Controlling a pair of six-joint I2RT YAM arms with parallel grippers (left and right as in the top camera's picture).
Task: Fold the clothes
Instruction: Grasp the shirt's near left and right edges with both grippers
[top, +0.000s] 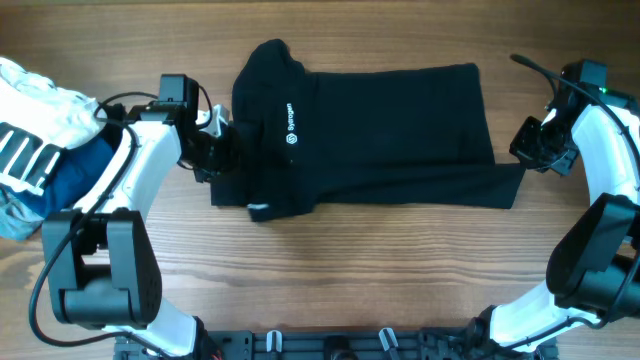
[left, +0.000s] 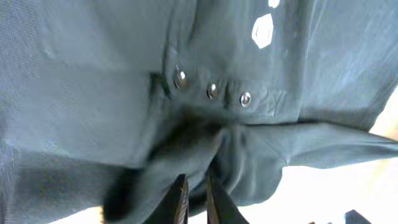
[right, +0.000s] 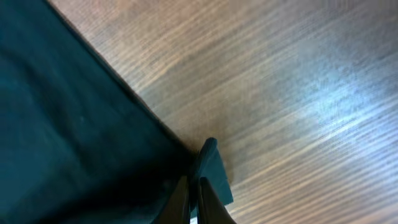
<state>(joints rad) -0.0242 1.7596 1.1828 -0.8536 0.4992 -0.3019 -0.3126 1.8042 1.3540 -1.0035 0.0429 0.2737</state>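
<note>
At the far left of the light wooden table (top: 330, 270) lay a white fabric garment with black stripes (top: 30, 130), partly over a folded blue garment (top: 75, 175). Just right of them, the left gripper (top: 226, 142) met the left edge of the black short-sleeved T-shirt (top: 390, 130). In the left wrist view its fingers (left: 179, 198) stood almost together, only a thin slit between them, pinching a bunched fold of the dark cloth just below three small round metal studs (left: 212, 91). The T-shirt lay across the upper middle of the table, folded into a broad band, with small white logo lettering (top: 290, 125) near its left end and a narrower layer showing along its lower edge. At the shirt's right end, the right gripper (top: 527, 150) had its fingers (right: 181, 196) pressed fully together on the cloth's raised corner, with bare wood beyond it.
</note>
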